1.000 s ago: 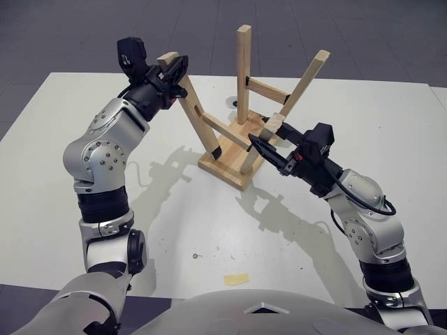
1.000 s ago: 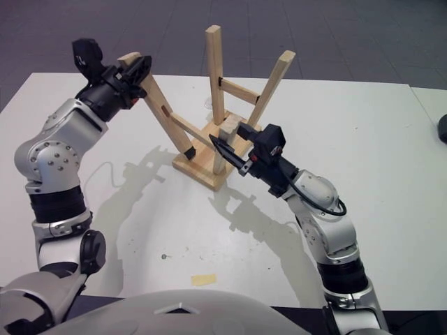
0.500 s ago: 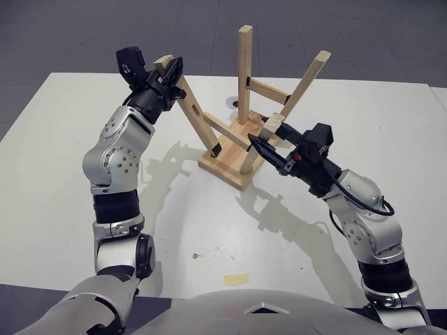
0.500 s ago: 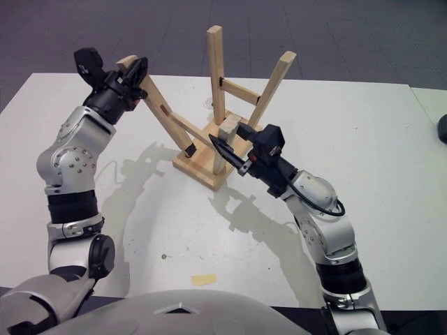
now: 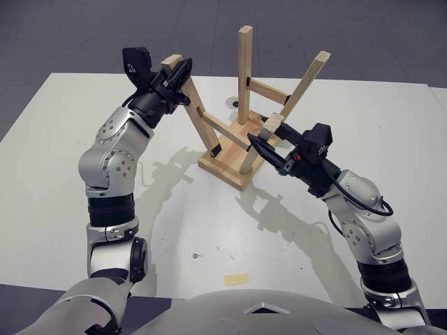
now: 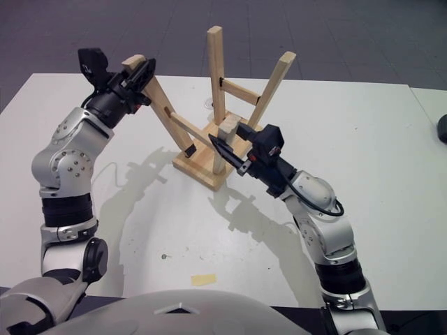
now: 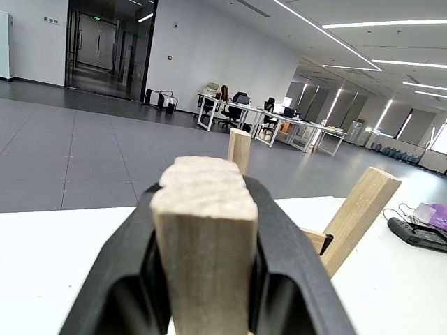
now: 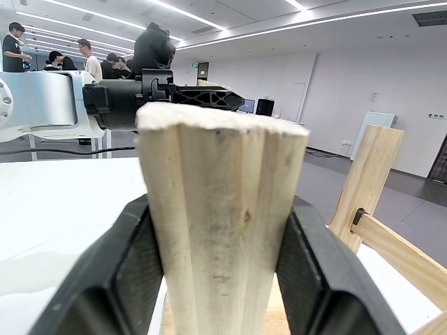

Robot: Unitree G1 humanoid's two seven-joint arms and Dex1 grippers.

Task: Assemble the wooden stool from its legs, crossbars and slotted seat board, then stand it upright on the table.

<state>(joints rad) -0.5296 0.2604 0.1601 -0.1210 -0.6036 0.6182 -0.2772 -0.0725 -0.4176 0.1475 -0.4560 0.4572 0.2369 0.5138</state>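
The wooden stool stands upside down with its seat board (image 5: 225,169) flat on the white table (image 5: 63,139) and its legs pointing up. My left gripper (image 5: 179,71) is shut on the top end of the left leg (image 5: 198,112), whose end face (image 7: 204,209) sits between the black fingers (image 7: 122,269). My right gripper (image 5: 264,145) is shut on the end of the near short leg (image 8: 220,209). The back leg (image 5: 244,70) stands upright and the right leg (image 5: 300,91) leans outward. Crossbars (image 5: 269,91) join the legs.
A small yellowish scrap (image 5: 236,279) lies near the table's front edge. A round mark (image 5: 233,102) sits behind the stool. A dark object (image 6: 442,129) lies off the table's right side. Bare tabletop stretches left and right of the stool.
My left arm's elbow has swung inward while its gripper stayed on the leg top, shifting slightly right. The stool and my right arm have hardly moved.
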